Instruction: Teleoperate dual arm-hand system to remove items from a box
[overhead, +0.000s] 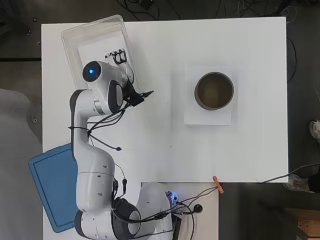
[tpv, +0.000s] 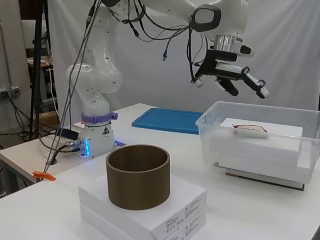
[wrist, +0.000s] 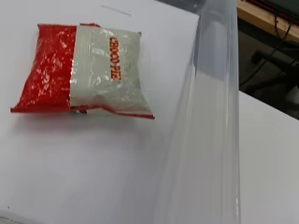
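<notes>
Hand: your hand (tpv: 235, 75) hangs above the box (tpv: 260, 142), fingers (tpv: 254, 82) spread and nearly straight, holding nothing, apart from everything below.
Packet: a flat sealed packet (wrist: 81, 70), red at one end and pale with red print on the rest, lies on the white block (tpv: 260, 150) that fills the box, clear of the box wall.
Box: clear plastic, open-topped, near the table's far left corner in your overhead view.
Table: white (overhead: 240, 150); a brown ring (overhead: 214, 91) stands on a white carton (overhead: 207, 117), well apart from the box; a blue tray (overhead: 52, 187) overhangs the left edge.
Room: pale curtain and hanging cables behind.
Views: overhead, the arm hides the packet; only the wrist view shows you its colours, the side view just its thin edge (tpv: 248, 130).
</notes>
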